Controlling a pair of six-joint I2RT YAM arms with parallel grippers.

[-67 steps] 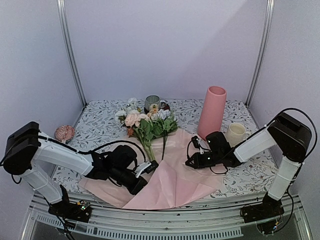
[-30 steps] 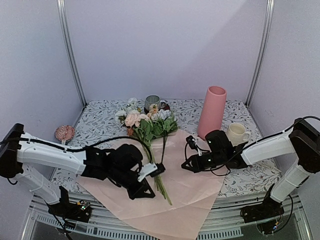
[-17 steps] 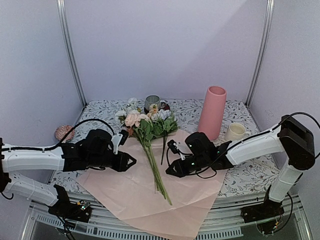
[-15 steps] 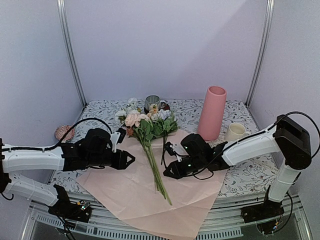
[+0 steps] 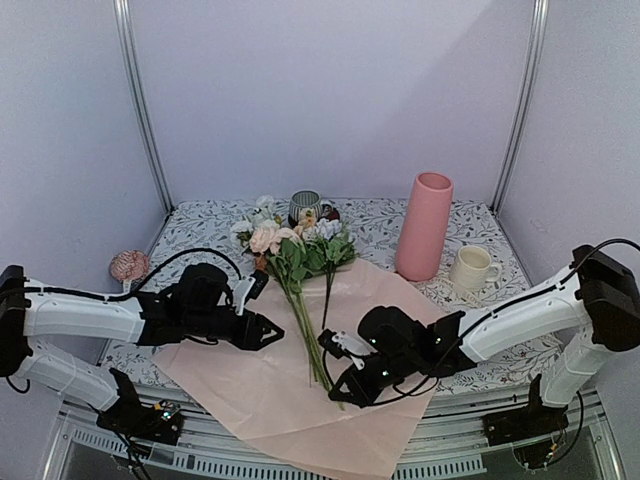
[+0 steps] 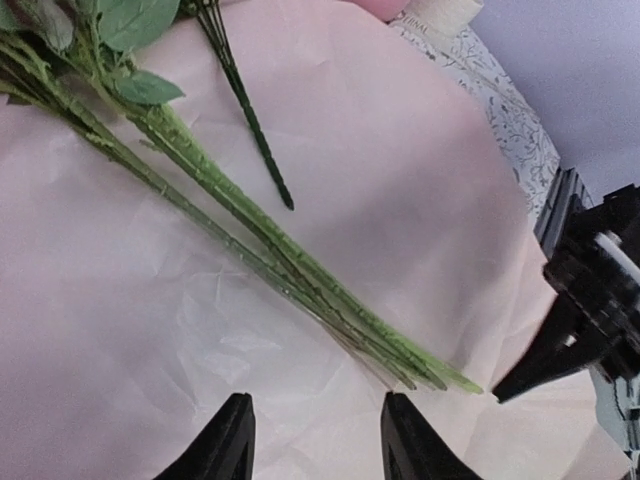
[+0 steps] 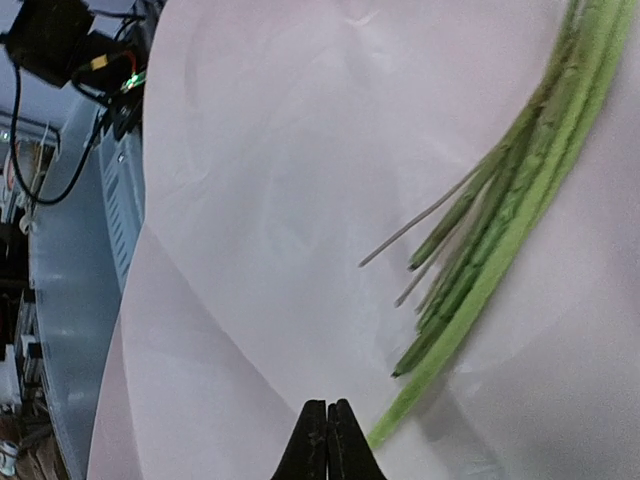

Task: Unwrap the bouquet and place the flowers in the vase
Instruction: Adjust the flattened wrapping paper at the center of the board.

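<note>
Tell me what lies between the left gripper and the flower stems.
Only bare pink paper: in the left wrist view, the open left gripper faces the stems with nothing else on that stretch.

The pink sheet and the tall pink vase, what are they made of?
The pink sheet looks like thin matte paper: creases and wrinkles show. The vase looks like matte ceramic, maybe plastic: smooth, dull, no shine; hard to tell.
</note>
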